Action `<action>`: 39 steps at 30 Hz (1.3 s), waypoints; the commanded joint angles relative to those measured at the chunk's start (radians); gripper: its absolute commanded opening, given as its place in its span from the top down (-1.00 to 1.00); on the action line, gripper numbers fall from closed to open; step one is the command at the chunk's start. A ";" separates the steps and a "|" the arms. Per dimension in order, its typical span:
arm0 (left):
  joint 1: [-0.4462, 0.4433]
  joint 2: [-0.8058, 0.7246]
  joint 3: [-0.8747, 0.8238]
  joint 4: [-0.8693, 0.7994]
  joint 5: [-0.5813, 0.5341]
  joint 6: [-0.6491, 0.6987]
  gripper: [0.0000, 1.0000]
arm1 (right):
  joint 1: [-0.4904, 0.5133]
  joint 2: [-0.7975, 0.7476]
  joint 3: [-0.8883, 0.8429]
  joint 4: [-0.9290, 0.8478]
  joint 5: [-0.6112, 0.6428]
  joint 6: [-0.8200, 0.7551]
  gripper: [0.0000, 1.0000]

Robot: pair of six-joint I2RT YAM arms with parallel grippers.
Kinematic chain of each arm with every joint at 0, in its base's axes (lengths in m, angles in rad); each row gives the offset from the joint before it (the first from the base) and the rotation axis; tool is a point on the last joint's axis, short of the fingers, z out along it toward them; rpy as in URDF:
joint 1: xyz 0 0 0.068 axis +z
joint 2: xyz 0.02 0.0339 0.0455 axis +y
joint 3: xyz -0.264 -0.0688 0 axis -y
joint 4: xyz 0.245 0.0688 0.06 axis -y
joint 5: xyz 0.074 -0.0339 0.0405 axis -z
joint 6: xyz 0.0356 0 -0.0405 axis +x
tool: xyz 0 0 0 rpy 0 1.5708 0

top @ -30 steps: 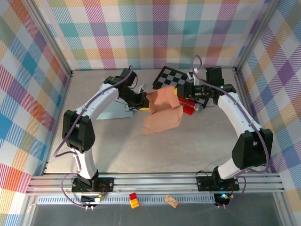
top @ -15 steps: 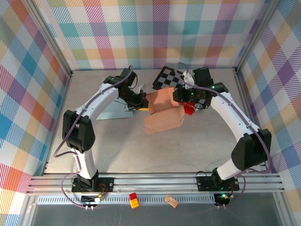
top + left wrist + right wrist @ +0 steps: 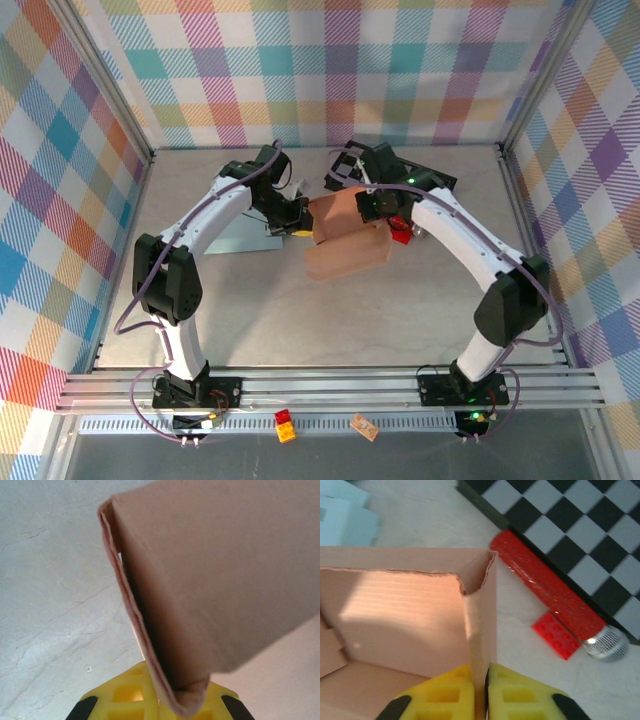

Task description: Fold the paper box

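**Paper box, top external view.** The brown paper box (image 3: 345, 238) sits between the two hands over the rear middle of the grey counter (image 3: 300, 320), partly formed, with its open side facing up and back. Whether its base touches the counter cannot be told.

**Left hand.** The left hand (image 3: 298, 226) meets the box at its left edge. The left wrist view shows what the overhead view does not: a doubled fold of cardboard (image 3: 210, 580) runs down between the yellow pads (image 3: 125, 696), and the left hand (image 3: 182, 702) is pressed together on that fold. Bare counter lies to the left.

**Right hand.** The right hand (image 3: 383, 205) reaches the box's back right corner from above. In the right wrist view, the right hand (image 3: 480, 680) pinches one upright wall of the box (image 3: 405, 615) between its yellow pads (image 3: 445, 697). That wall is seen edge-on, and the box's inner face and ragged top edge are visible to the left.

**Surroundings.**
- A red cylinder (image 3: 545, 597) with a silver end lies just beside the box's right wall.
- A flat red toy brick (image 3: 555, 635) lies against the cylinder.
- A black-and-white checkerboard (image 3: 580, 525) lies behind them.
- Pale blue cardboard (image 3: 342, 502) lies at the far left of the right wrist view. In the overhead view it (image 3: 240, 238) rests under the left arm.
- On the near rail there is a red-and-yellow brick (image 3: 285, 425).
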 commanded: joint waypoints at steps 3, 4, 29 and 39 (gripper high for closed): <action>-0.013 -0.020 0.038 -0.004 0.023 -0.008 1.00 | 0.049 0.035 0.046 -0.086 0.185 0.047 0.92; -0.014 -0.020 0.037 -0.006 0.023 -0.007 1.00 | 0.053 0.040 0.052 -0.087 0.190 0.049 0.93; -0.023 -0.008 0.057 -0.027 0.005 -0.011 1.00 | 0.075 0.233 0.273 -0.270 0.378 0.134 1.00; -0.028 -0.003 0.054 -0.011 -0.009 -0.038 1.00 | 0.111 0.273 0.304 -0.360 0.437 0.254 1.00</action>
